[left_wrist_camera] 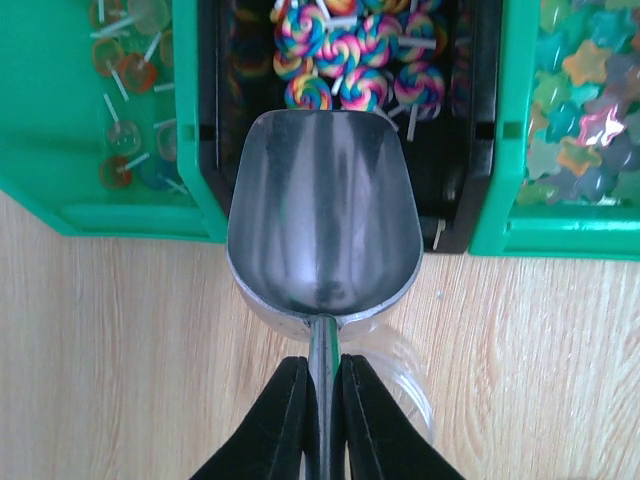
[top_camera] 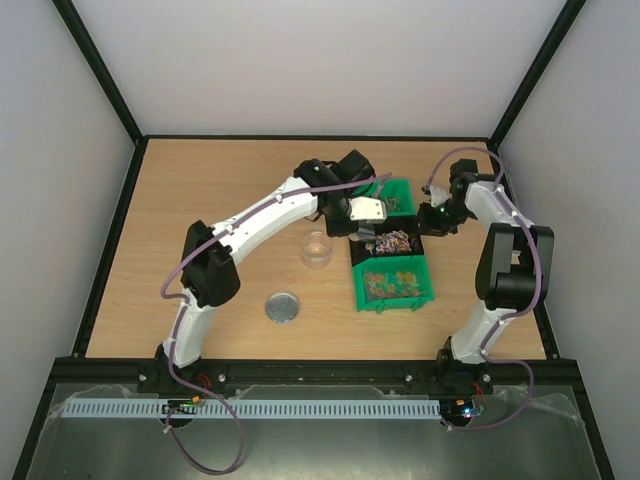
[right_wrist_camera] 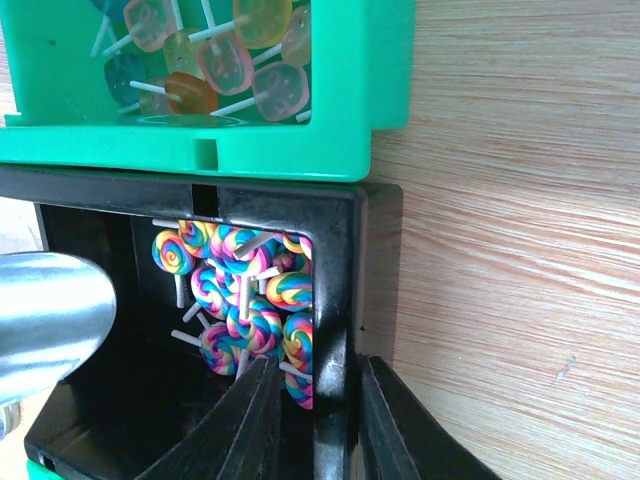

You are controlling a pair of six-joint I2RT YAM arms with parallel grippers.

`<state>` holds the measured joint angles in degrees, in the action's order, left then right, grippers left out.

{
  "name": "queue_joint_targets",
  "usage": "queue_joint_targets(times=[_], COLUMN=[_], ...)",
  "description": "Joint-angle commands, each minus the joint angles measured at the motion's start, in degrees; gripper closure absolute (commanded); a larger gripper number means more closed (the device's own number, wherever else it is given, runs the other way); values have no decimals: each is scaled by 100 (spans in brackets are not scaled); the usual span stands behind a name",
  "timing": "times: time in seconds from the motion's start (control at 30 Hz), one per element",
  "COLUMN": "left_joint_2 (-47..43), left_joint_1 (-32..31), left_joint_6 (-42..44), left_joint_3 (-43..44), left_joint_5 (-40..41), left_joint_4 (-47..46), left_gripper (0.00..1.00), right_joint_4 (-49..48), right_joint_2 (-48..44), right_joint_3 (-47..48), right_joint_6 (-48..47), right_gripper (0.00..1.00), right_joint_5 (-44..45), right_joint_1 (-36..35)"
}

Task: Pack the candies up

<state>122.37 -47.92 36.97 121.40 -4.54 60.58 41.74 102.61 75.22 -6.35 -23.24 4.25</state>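
Clamping tight with the left gripper [left_wrist_camera: 322,366] on the handle of a metal scoop [left_wrist_camera: 320,210], bowl empty, hanging over the black bin's [left_wrist_camera: 212,100] near wall. Straddling another wall of that bin with the right gripper [right_wrist_camera: 318,368], one finger inside, one outside; can't tell if actually pinched. Swirly candies [left_wrist_camera: 340,60] heaped inside, just past the scoop's lip, with green bins [left_wrist_camera: 100,215] either side.

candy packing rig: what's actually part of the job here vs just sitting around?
In the job: metal scoop in left gripper; swirl lollipops; black bin, wall pinched by right gripper; clear jar.
Idle for now: silver lid on the table; green bin of star candies; green bin of flat lollipops.
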Motion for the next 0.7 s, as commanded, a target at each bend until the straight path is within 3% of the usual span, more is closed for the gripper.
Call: queue_joint_targets(times=[0.0, 0.67], left_joint_2=[85, 467], left_joint_1=[-201, -461], left_joint_6=[195, 586], left_joint_3=[218, 551], left_joint_5=[739, 1493], left_joint_4=[552, 1137], left_gripper=[98, 98], right_joint_4=[262, 269], right_joint_2=[-268, -514], right_joint_3=[-170, -664], right_joint_6=[193, 250], right_gripper=[76, 76], right_joint_5=[-262, -778], right_joint_1=[-62, -238])
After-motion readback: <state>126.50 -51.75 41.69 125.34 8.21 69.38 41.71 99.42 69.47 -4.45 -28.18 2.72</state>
